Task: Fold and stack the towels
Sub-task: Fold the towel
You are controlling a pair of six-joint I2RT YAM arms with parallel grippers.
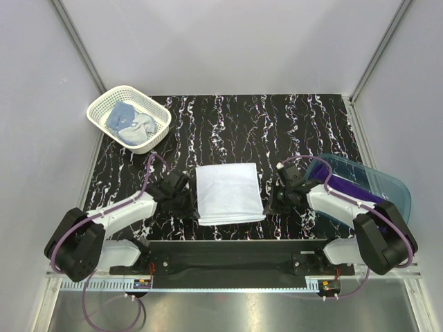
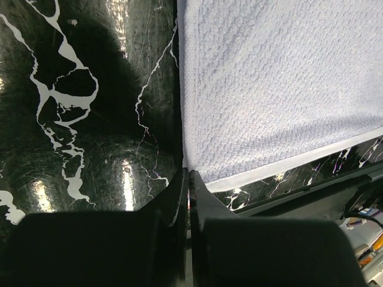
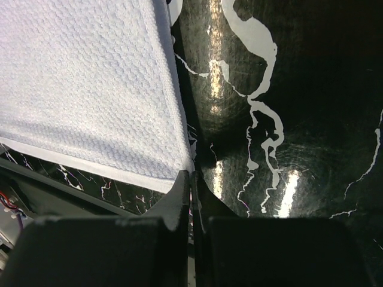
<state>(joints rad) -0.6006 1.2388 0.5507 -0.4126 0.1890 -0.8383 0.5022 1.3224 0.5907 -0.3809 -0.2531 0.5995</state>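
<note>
Left gripper [image 2: 187, 174] is seen pressed shut at the near left corner of the white towel [image 1: 228, 194], and right gripper [image 3: 192, 174] likewise at its near right corner. White towel is laid flat. Purple towel [image 1: 349, 188] is kept in the tub [image 1: 396, 185], blue towel [image 1: 123, 117] in the basket [image 1: 104, 104].

From my remote seat I see only a sliver of the purple towel [image 1: 349, 188] in the blue tub [image 1: 391, 181] behind the right arm [image 1: 332, 202], can't make out the blue towel [image 1: 122, 117]'s print in the far-left basket [image 1: 104, 104], and both wrist views crop the white towel [image 2: 275, 89] (one near corner each).
</note>
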